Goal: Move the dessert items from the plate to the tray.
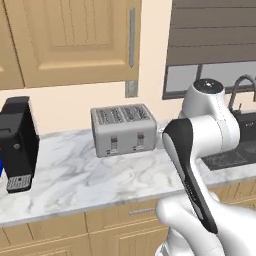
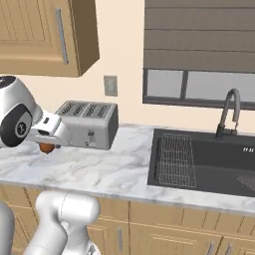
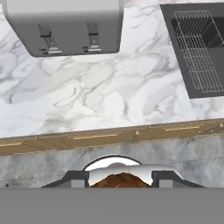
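My gripper (image 2: 47,145) is shut on a small brown ball (image 2: 47,148), one of the dessert items, and holds it in the air at the left, in front of the toaster. In the hand view the brown ball (image 3: 121,180) sits between the two dark fingertips (image 3: 77,179) of the gripper (image 3: 121,179), out past the counter's front edge. A thin strip of bright blue (image 1: 1,168) shows at the left edge beside the coffee machine; I cannot tell whether it is the tray. The plate is out of view.
A silver four-slot toaster (image 1: 123,129) stands at the back of the marble counter (image 1: 90,175). A black coffee machine (image 1: 18,144) is at the left. At the right is a dark sink (image 2: 199,162) with a wire rack and a faucet (image 2: 230,112).
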Controlling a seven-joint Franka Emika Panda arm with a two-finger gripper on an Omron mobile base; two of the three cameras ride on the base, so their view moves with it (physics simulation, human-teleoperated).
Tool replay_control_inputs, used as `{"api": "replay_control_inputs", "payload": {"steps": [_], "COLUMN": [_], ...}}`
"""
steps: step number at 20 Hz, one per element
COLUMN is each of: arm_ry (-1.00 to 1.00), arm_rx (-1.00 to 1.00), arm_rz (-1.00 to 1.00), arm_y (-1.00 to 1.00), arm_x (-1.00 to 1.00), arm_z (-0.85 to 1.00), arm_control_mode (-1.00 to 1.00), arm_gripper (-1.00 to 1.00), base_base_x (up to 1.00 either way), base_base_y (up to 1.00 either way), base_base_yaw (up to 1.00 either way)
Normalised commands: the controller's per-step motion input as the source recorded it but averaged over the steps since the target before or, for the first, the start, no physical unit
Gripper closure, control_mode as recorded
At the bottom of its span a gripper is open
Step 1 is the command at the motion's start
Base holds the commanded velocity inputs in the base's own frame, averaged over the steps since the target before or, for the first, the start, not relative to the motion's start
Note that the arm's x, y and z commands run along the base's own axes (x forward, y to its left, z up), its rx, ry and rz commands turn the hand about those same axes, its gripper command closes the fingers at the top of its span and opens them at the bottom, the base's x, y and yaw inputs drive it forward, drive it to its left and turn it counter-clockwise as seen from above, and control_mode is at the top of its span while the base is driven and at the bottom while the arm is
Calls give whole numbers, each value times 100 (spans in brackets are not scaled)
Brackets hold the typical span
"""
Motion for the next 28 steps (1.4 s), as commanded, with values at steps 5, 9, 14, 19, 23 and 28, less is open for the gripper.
{"api": "replay_control_inputs", "payload": {"steps": [5, 9, 14, 19, 23, 28], "arm_ry": [0, 0, 0, 0, 0, 0], "arm_rx": [0, 0, 0, 0, 0, 0], "arm_rz": [0, 0, 0, 0, 0, 0], "arm_y": [0, 0, 0, 0, 0, 0], "arm_x": [0, 0, 0, 0, 0, 0], "arm_z": [0, 0, 0, 0, 0, 0], "arm_control_mode": [100, 100, 100, 100, 100, 100], "arm_gripper": [100, 100, 100, 100, 100, 100], "base_base_x": [-1, 0, 0, 0, 8, 18], "base_base_y": [100, 100, 100, 99, 91, 74], "base_base_yaw": [5, 3, 2, 0, -6, -8]}}
